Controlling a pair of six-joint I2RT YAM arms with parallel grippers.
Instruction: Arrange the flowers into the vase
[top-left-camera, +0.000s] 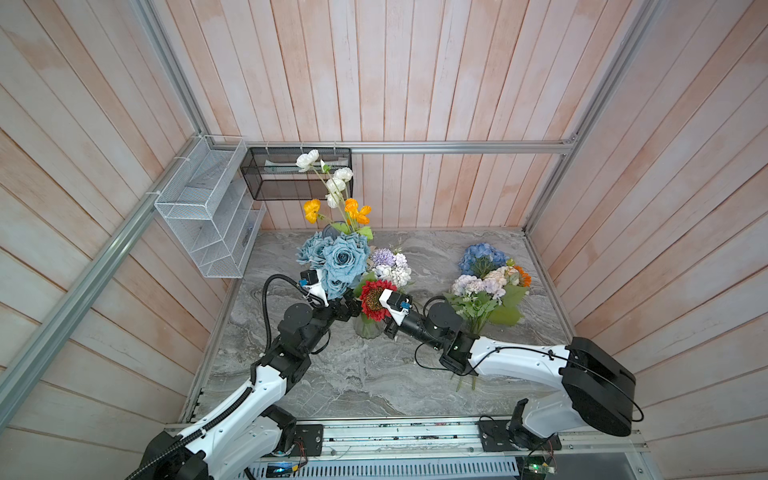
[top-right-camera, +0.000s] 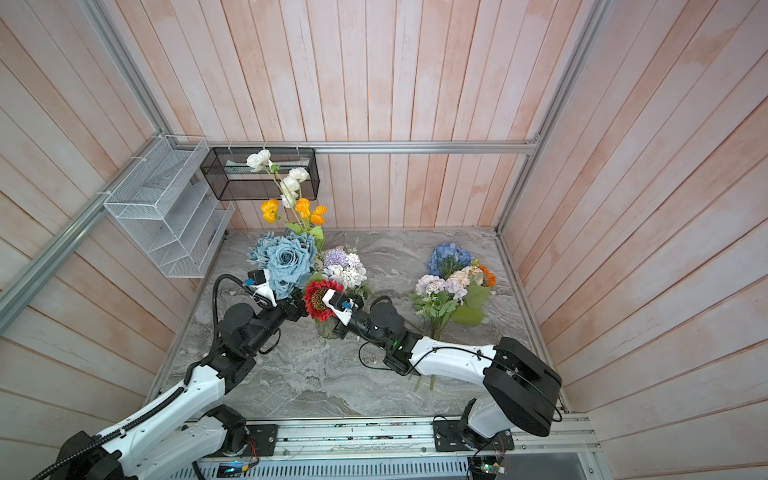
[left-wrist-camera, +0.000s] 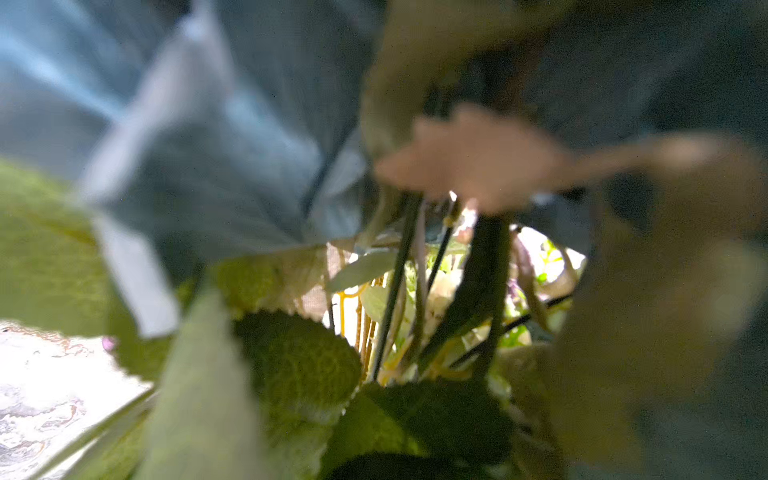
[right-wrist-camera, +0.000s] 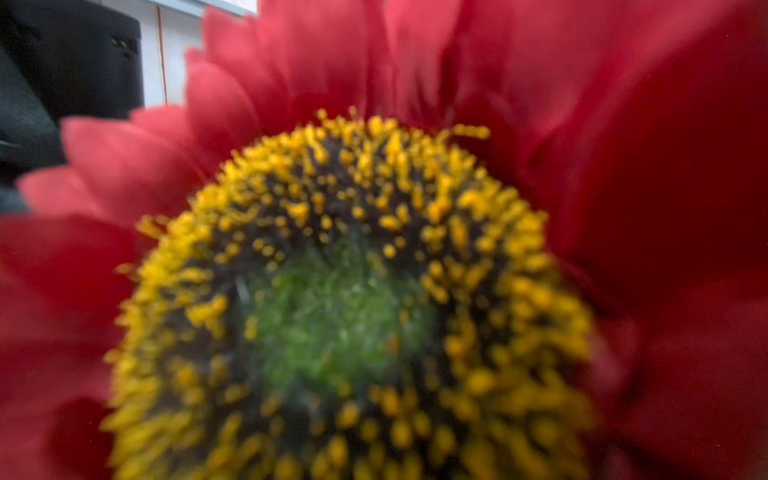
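Since the vase (top-left-camera: 365, 330) already carries blue roses (top-left-camera: 340, 259), orange and white poppies (top-left-camera: 357, 212), a lilac-white spray (top-left-camera: 390, 266) and a red sunflower (top-left-camera: 371, 305), we judge the task well along, with the sunflower the stem now in hand. The vase stands left of the middle of the desk (top-left-camera: 332, 382). The sunflower's head tips over the rim toward the right arm and fills the right wrist view.

The right gripper (top-left-camera: 384, 328) sits just beside the vase's mouth, under that head, with its jaws pressed together. Petals hide the fingertips, so it may be pinching the sunflower's stem, but we cannot confirm it. The left gripper (top-left-camera: 348, 308) is spread wide among the stems and leaves beneath the roses, and we see nothing held in it.

The remaining flowers (top-left-camera: 490, 286) lie flat, well apart to the right: a blue hydrangea (top-left-camera: 482, 255) with peach, orange and pale lilac heads, their stems running under the right arm.

Next, we think, the sunflower must be seated deep and let go, and the arm drawn back without dragging the head. Then comes a low grasp on one loose stem.
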